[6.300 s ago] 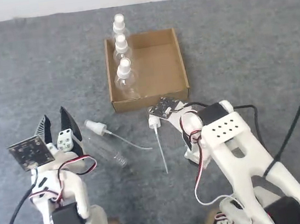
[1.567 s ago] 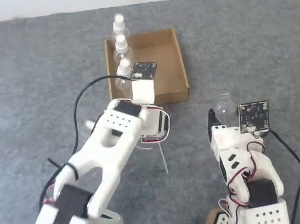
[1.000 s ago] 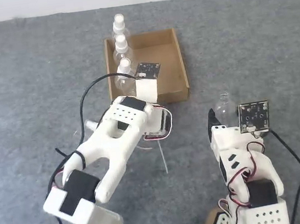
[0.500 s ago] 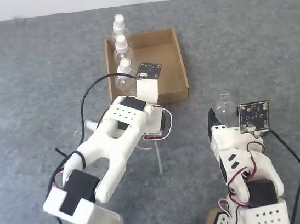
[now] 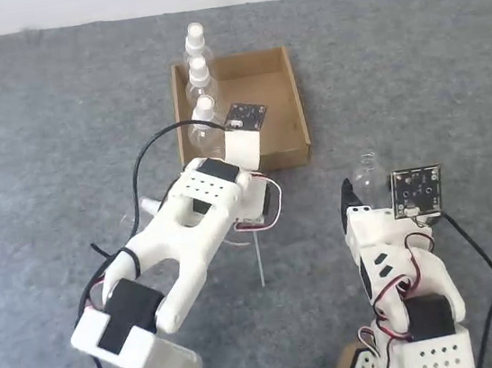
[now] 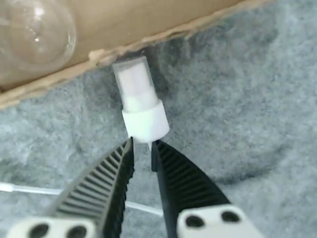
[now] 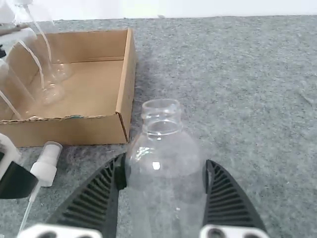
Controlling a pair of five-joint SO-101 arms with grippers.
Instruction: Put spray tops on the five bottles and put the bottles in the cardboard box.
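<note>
A loose white spray top [image 6: 140, 106] lies on the carpet against the front wall of the cardboard box [image 5: 271, 99]. Its thin tube [image 5: 260, 262] trails toward the arms. My left gripper [image 6: 142, 145] is shut on the stem just under the white collar. My right gripper [image 7: 163, 173] is to the right of the box, shut on a clear uncapped bottle [image 5: 368, 168] held upright. Three capped bottles [image 5: 199, 72] stand along the box's left side. The spray top [image 7: 47, 166] is also seen from the right wrist.
A second loose spray top [image 5: 146, 203] and a lying clear bottle are mostly hidden under the left arm [image 5: 205, 217]; its tube [image 6: 74, 196] crosses under my left fingers. Grey carpet lies open to the right of the box and at far left.
Over the last second the spray top's tube swung from slanting right to pointing straight back. Earlier the left arm reached over to the box front and the right arm lifted the bottle.
</note>
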